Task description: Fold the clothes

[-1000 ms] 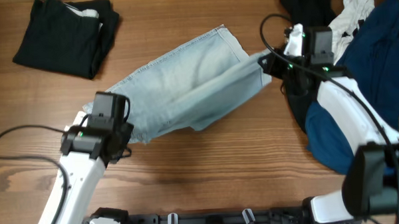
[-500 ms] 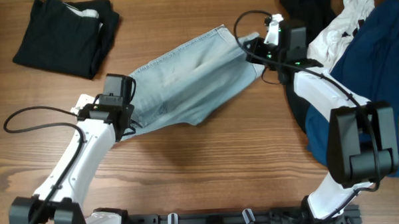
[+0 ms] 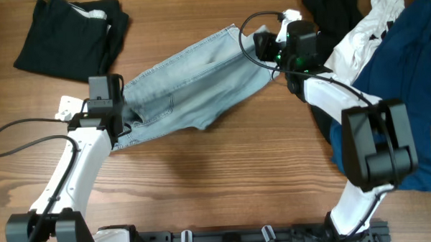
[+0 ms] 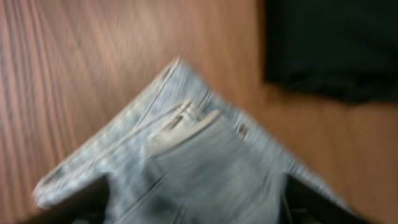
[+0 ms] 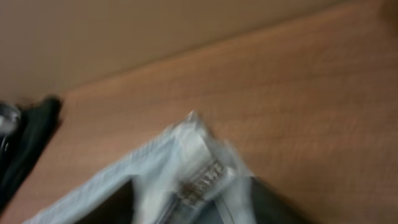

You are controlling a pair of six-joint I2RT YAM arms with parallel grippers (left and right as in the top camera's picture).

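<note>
Overhead, the left gripper (image 3: 117, 116) is nearest, at the waistband end of the pale denim shorts (image 3: 192, 82), which lie slantwise across the middle of the wooden table (image 3: 225, 178). Its fingers (image 4: 93, 194) stand wide apart with the denim corner loose between them. Farther back, the right gripper (image 3: 264, 44) is at the hem end, its jaws also parted around the cloth, though blurred. Farthest away are a folded black garment (image 3: 69, 36) on the left and a heap of clothes (image 3: 401, 78) on the right.

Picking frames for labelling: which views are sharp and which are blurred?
Overhead: sharp and evenly lit, with only soft shadows. Left wrist: blurred throughout, the shorts smeared. Right wrist: blurred too, and dimmer, with the wood grain softened.
</note>
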